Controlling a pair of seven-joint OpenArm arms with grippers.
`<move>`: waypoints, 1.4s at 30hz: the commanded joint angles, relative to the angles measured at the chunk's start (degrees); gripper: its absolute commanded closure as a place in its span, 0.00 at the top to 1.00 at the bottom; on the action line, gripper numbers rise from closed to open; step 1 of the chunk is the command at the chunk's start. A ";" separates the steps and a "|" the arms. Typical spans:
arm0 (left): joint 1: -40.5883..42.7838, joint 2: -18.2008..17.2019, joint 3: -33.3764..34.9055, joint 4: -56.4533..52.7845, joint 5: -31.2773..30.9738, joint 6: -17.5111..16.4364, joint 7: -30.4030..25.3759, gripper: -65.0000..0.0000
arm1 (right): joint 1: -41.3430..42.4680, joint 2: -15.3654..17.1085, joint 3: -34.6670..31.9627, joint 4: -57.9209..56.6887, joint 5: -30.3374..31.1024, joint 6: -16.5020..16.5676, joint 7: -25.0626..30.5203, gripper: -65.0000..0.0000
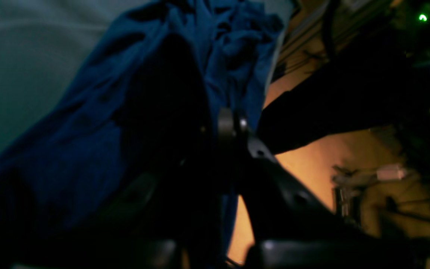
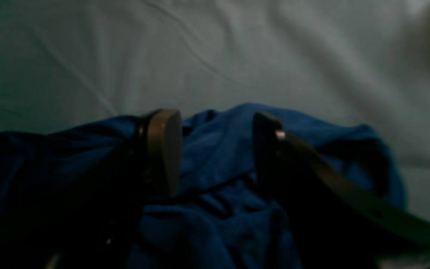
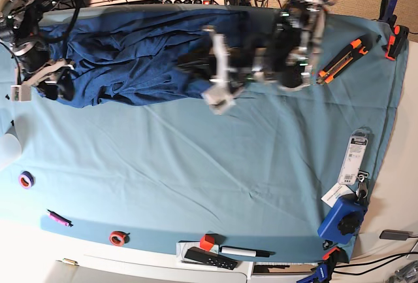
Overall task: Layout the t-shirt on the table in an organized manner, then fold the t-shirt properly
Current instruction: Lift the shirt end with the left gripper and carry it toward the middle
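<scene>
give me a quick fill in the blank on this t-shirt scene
1. The t-shirt is dark ____ in colour.
2. The right gripper has its jaws ____, with nothing between them.
3. The table is covered with a light ____ cloth.
4. The left gripper is shut on the ____.

Missing words: blue; open; teal; t-shirt

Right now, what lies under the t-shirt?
The t-shirt lies bunched on the table, whose teal cloth shows around it. Anything beneath the folds is covered and cannot be seen.
</scene>
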 commanded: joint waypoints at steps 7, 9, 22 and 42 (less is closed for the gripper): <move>-1.97 3.19 10.10 0.94 13.16 3.85 -10.45 0.00 | 0.33 1.18 7.08 1.05 0.59 0.25 1.75 0.47; -1.99 3.17 12.66 0.94 17.35 5.99 -13.40 0.00 | 0.33 1.18 8.68 1.05 0.61 0.25 1.77 0.47; -1.97 4.55 22.51 0.94 28.65 12.57 -18.49 0.00 | 0.33 1.11 10.16 1.05 0.61 0.11 1.75 0.47; -3.69 3.98 22.32 4.81 28.33 10.12 -16.02 0.50 | 0.33 1.01 10.16 1.05 0.59 0.09 1.81 0.47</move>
